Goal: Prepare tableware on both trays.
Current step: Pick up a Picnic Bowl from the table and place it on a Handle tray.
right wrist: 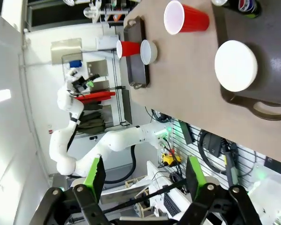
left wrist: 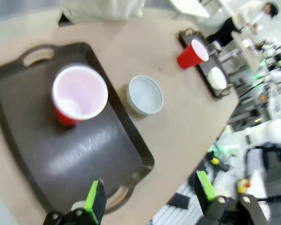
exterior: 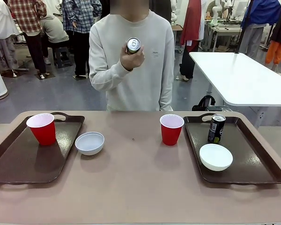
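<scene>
One red cup [exterior: 42, 129] stands on the left tray [exterior: 18, 164], with a white bowl [exterior: 89, 143] on the counter [exterior: 140, 187] just beside it. The right tray [exterior: 257, 164] holds a can [exterior: 216, 128] and another bowl [exterior: 216, 156]; the other red cup [exterior: 171, 129] stands just beside it. A person's hand [exterior: 131, 58] holds a second can [exterior: 133, 45]. Left jaws and right jaws are wide, empty.

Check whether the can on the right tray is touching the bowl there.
Apart. The right wrist view shows a strip of bare tray between the can and the bowl.
</scene>
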{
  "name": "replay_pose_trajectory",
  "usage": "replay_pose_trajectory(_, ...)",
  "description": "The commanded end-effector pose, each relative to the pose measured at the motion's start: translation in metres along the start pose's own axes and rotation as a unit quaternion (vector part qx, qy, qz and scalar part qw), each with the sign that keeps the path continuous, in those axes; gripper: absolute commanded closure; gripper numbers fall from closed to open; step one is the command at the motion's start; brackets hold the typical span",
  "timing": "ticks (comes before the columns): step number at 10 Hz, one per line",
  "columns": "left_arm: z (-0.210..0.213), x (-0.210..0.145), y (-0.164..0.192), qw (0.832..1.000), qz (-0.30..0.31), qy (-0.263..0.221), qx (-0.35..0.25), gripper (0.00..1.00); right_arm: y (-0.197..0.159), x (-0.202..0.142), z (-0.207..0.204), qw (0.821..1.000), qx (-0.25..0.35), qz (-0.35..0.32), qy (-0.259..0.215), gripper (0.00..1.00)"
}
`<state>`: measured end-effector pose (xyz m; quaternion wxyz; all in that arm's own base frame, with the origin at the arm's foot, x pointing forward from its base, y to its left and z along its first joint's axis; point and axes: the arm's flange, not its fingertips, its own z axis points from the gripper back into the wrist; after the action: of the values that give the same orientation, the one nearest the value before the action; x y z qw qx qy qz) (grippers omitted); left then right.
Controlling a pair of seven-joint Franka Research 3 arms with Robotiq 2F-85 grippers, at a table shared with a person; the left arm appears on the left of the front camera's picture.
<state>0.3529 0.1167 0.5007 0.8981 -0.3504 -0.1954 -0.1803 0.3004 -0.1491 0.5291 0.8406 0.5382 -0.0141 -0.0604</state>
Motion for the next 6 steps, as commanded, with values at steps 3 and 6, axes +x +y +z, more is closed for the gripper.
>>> replay_pose_trajectory(3,-0.081,0.022,-0.080,0.987,-0.076,0.038,0.139,0.00,0.002,-0.001,-0.001,1.000,0.008,0.001,-0.002,0.10)
replay_pose_trajectory(6,-0.157,0.002,-0.114,0.951,-0.176,0.040,0.251,0.00,0.002,-0.001,-0.001,1.000,0.008,0.001,-0.002,0.10)
